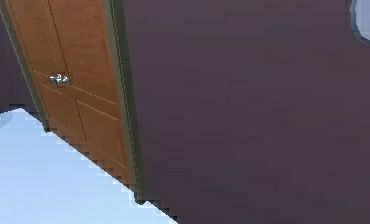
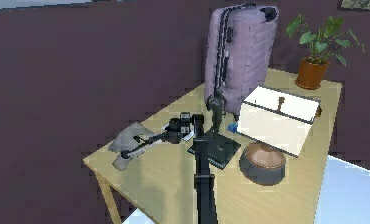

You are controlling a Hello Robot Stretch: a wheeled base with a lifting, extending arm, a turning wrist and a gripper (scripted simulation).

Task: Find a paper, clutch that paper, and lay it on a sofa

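Observation:
In the arm side view a grey crumpled sheet [image 2: 127, 136], possibly the paper, lies on the left end of a light wooden table [image 2: 143, 180]. The dark arm [image 2: 203, 190] rises from the bottom edge over the table. My gripper [image 2: 133, 154] reaches left from the two white marker squares, and its thin fingers [image 2: 148, 147] end at the grey sheet. With the sheet resting on the tabletop there, I cannot tell whether the gripper holds anything.
On the same table stand a lilac suitcase [image 2: 239, 50], a white box [image 2: 279, 120], a brown bowl [image 2: 261, 163], a dark flat pad [image 2: 219, 151] and a potted plant [image 2: 315, 58]. The forward view has a wooden door [image 1: 73, 80], a dark purple wall [image 1: 243, 110] and pale floor [image 1: 43, 175].

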